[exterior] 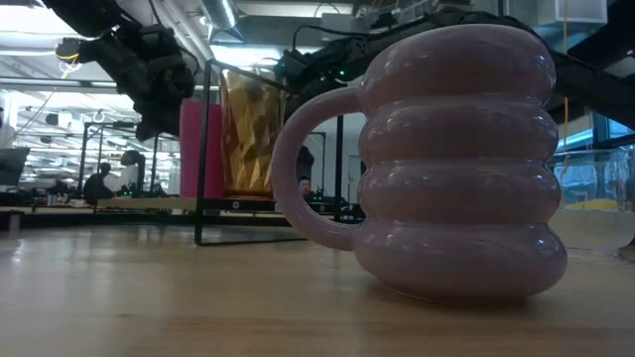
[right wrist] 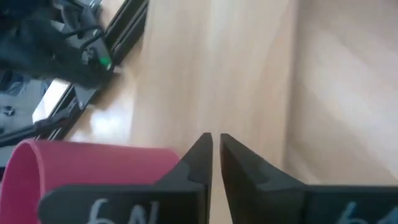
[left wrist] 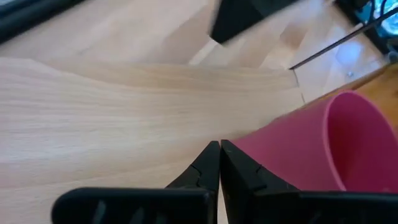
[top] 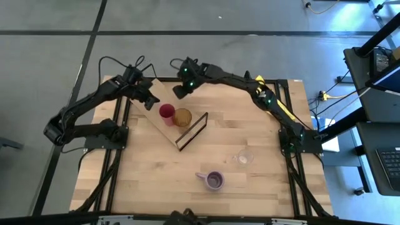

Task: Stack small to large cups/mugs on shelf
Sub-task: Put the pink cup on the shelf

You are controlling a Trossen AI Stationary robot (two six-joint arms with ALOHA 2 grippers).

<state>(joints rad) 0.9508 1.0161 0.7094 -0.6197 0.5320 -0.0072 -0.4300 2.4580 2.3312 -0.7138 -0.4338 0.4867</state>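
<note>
The red cup [top: 166,112] and the amber tumbler [top: 182,117] stand upright side by side on the shelf board [top: 156,87], near its black wire frame [top: 191,131]. The purple mug [top: 214,180] and the small clear glass [top: 244,157] stand on the tabletop nearer the front. My left gripper [left wrist: 219,148] is shut and empty, just left of the red cup [left wrist: 311,149]. My right gripper [right wrist: 215,140] is shut and empty over the board's far part, with the red cup [right wrist: 93,165] beside it.
In the low view the purple mug [exterior: 456,159] fills the front, the clear glass [exterior: 595,198] is behind it on the right, and the red cup [exterior: 198,149] and tumbler [exterior: 248,129] are farther back. Bare tabletop [top: 144,175] lies at the near left.
</note>
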